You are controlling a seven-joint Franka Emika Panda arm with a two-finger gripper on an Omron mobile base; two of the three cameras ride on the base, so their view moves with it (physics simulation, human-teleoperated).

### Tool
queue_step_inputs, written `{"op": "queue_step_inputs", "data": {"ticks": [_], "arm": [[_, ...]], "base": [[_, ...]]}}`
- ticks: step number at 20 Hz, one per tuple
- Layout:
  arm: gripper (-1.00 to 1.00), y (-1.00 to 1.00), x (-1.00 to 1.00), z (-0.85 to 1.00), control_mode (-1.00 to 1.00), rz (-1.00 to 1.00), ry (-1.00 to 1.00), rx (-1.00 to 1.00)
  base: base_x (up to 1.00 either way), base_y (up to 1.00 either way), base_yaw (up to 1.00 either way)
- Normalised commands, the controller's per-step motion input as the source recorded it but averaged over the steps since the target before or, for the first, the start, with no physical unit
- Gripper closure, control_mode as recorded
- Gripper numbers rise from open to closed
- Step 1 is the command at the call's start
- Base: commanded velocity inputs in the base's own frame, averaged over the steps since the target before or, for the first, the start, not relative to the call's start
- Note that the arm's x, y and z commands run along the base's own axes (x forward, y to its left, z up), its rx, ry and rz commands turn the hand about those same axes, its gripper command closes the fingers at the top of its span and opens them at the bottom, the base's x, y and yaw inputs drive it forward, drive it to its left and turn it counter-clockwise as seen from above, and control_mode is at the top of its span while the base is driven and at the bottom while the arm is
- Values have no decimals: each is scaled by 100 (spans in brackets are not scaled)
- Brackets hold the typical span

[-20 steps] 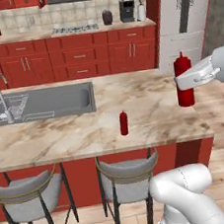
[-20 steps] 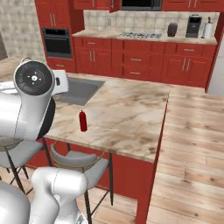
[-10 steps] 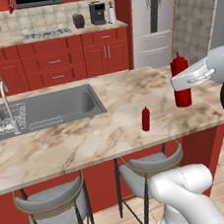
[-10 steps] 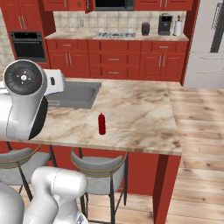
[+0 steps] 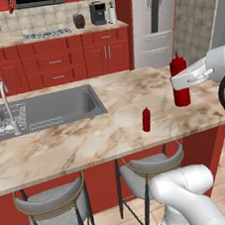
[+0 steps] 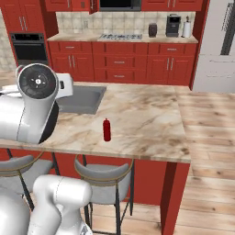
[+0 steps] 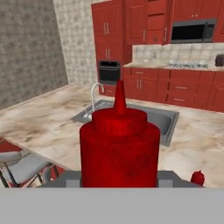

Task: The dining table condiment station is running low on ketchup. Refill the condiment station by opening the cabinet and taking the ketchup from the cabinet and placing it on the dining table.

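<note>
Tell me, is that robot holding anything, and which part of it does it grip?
Yes: its pincer holds a red ketchup bottle upright by the middle of its body, over the dining table.

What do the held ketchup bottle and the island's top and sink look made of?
Ketchup: smooth, uniformly red, likely plastic, clamped in the hand. Dining table: veined beige-brown top, marble-like stone. Sink: plain grey basin, probably steel.

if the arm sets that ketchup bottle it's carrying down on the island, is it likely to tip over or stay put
The ketchup bottle looks tall and slim, so a nudge near its nozzle could probably tip it. Its base appears flat and the marble island top level, so it should likely stand. On its side, it might roll.
</note>
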Motion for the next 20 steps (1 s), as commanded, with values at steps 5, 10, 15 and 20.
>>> {"op": "queue_step_inputs", "data": {"ticks": [5,10,15,20], "arm": [[100,-61,40,-1,-100,11,-3,9],[100,-79,56,-6,-100,13,-5,12],[100,-69,69,-29,-100,18,-1,8],[100,-28,75,-40,-100,13,0,0]], "base": [[0,0,0],[0,0,0],[0,0,0],[0,0,0]]}}
